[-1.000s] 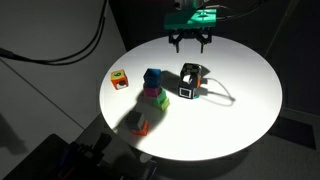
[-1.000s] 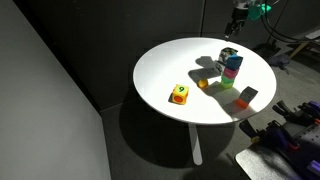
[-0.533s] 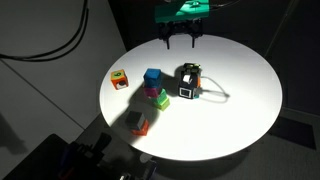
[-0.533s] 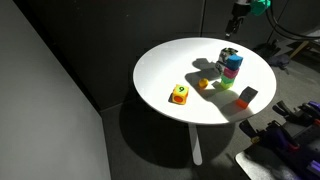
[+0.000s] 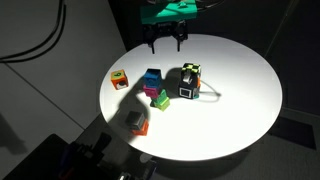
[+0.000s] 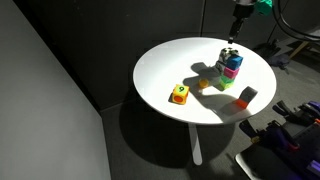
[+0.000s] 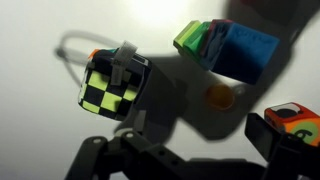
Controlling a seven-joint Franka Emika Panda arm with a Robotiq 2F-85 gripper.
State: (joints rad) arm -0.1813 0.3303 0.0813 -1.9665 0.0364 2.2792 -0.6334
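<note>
Round white table (image 5: 245, 100): blocks clustered mid-top, broad bare margin.
Blue-pink-green cube stack (image 5: 153, 88) and black-and-yellow checkered cube (image 5: 190, 80) leave only a narrow gap; small orange cube (image 5: 119, 79) stands well apart.

Beneath me the counter (image 5: 245, 105) is white. The checkered cube (image 5: 189, 81) shows black-and-yellow squares. At its nine o'clock a blue block (image 5: 152, 77) tops green and pink blocks (image 5: 158, 98). The small cube (image 5: 119, 79) is orange.
</note>
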